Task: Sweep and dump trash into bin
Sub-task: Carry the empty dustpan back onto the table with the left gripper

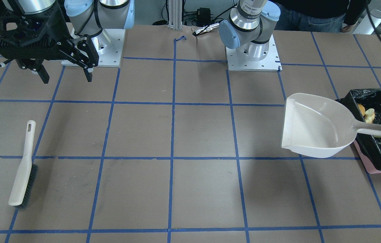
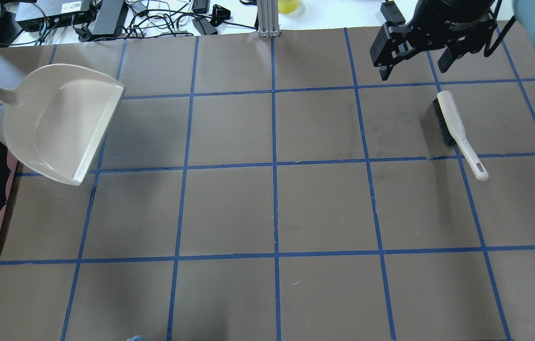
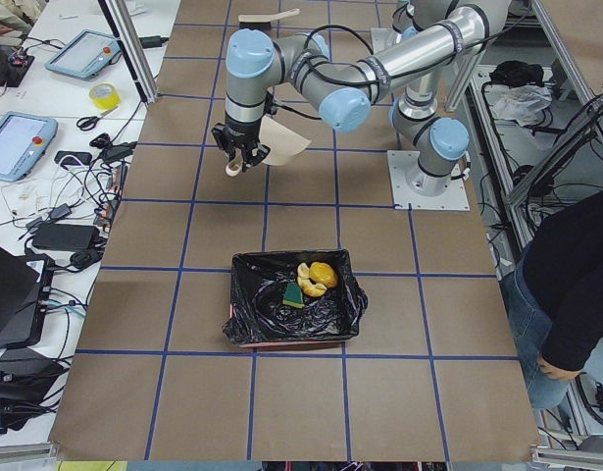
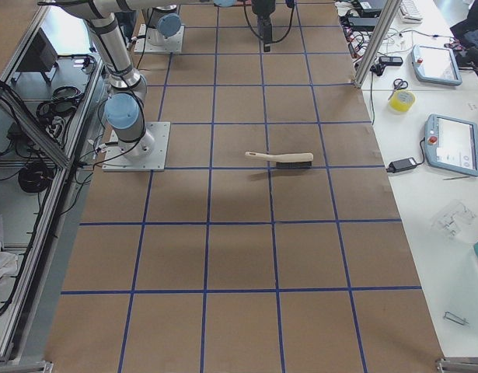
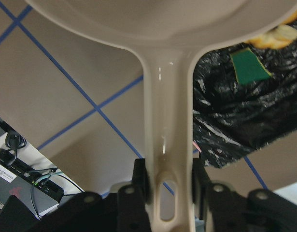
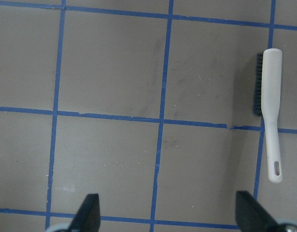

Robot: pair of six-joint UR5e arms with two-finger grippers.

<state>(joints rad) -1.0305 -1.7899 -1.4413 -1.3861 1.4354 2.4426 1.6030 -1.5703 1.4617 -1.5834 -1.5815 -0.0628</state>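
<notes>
The trash lies in the bin (image 3: 244,312), a pink-sided box with a black bag: an orange-yellow lump (image 3: 324,274), a green-topped sponge piece (image 3: 293,294) and a pale crescent slice (image 3: 304,276). My left gripper (image 5: 168,181) is shut on the handle of the beige dustpan (image 1: 315,126). It holds the pan off the table, with the handle beside the bin (image 1: 379,148). The pan looks empty. My right gripper (image 1: 65,76) is open and empty, raised near its base. In the right wrist view it (image 6: 168,215) is open above bare table.
A beige hand brush (image 2: 457,130) with dark bristles lies flat on the table on my right side, also seen in the right wrist view (image 6: 270,116). The table (image 2: 272,208) is brown with a blue tape grid. Cables and devices line the far edge.
</notes>
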